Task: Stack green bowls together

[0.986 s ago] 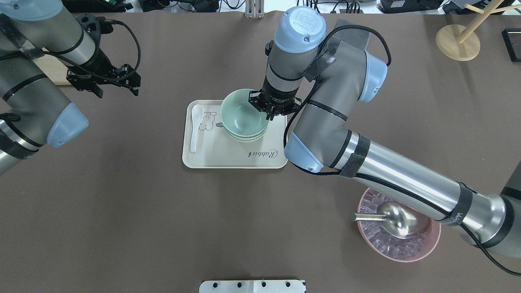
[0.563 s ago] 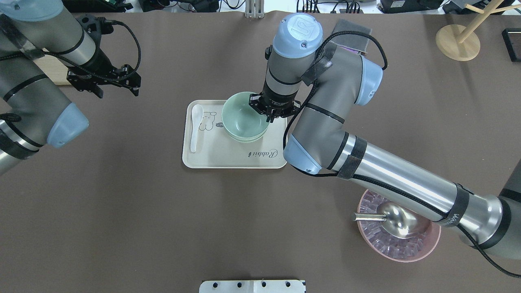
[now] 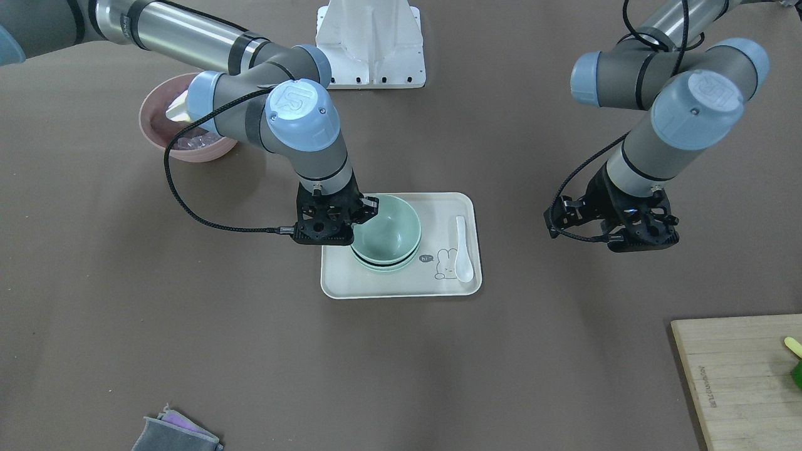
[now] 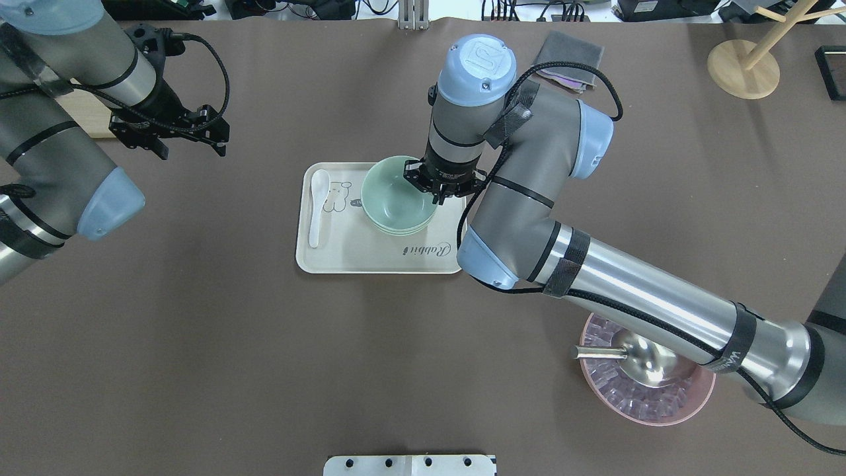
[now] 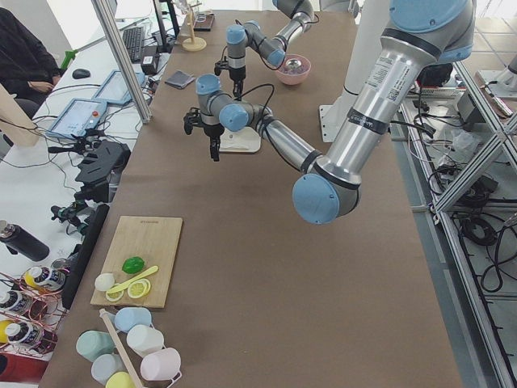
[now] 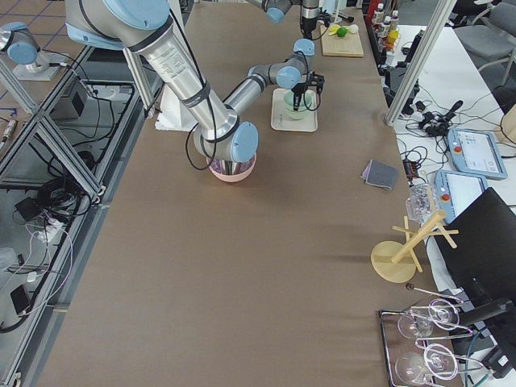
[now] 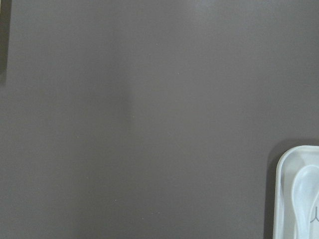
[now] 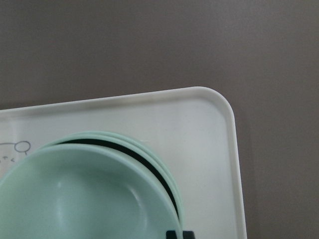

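1. The brown table (image 4: pixel 198 330) spreads under both my arms.
2. A wooden board (image 3: pixel 739 376) lies at the far corner on my left.
3. The cream tray (image 4: pixel 370 258) sits mid-table.
4. A pink bowl (image 4: pixel 700 396) stands near me on my right, well apart from the tray, with a metal scoop (image 4: pixel 638 357) resting in it.
5. The green bowls (image 4: pixel 390 201) are all three nested in one pile on the right half of the tray, toward its far edge. My right wrist camera shows a dark gap between the top bowl (image 8: pixel 75 199) and the rims below it, so it sits a little proud of them.
6. My right gripper (image 4: pixel 441 188) points straight down at the pile's right side, its fingertips (image 8: pixel 172 234) clenched on the top bowl's rim.
7. My left gripper (image 4: pixel 190 149) hangs above bare table, well to the left of the tray, fingers spread with nothing between them.
8. A white spoon (image 4: pixel 316 211) lies along the tray's left side, beside the pile and apart from it.
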### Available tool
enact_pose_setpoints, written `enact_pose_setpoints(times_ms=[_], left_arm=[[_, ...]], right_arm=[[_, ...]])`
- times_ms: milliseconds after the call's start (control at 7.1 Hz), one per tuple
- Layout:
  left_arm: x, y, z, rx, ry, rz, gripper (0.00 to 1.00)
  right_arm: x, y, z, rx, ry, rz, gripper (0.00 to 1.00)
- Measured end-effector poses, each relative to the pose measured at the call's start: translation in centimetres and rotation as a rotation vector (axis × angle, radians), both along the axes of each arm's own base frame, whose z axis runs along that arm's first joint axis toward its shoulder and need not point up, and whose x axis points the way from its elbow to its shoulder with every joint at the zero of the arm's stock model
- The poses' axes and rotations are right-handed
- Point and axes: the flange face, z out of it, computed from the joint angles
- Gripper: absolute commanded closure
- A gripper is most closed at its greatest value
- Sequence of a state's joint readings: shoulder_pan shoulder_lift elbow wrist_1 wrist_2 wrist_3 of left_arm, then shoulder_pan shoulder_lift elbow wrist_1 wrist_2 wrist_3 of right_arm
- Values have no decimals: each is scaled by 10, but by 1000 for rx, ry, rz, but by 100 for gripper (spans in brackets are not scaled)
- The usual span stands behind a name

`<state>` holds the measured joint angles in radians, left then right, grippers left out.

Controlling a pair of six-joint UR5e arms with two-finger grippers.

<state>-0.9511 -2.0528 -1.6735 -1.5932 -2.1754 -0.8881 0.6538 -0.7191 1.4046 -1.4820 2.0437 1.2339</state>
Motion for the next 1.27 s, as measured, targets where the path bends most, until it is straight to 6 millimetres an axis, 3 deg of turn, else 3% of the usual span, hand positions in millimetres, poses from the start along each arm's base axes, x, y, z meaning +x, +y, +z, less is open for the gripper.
enact_pose_setpoints(times_ms=[704, 845, 986, 1268], left_arm=[[2, -1, -2, -1, -1, 1, 2], [2, -1, -2, -1, -1, 1, 2], [2, -1, -1, -2, -2, 0, 2], [3, -1, -1, -2, -2, 1, 2]], right_arm=[[-7, -12, 12, 15, -22, 20, 100], [-7, -12, 12, 17, -22, 22, 20], [-7, -12, 12, 18, -23, 22, 0], [-7, -12, 11, 23, -24, 23, 0]])
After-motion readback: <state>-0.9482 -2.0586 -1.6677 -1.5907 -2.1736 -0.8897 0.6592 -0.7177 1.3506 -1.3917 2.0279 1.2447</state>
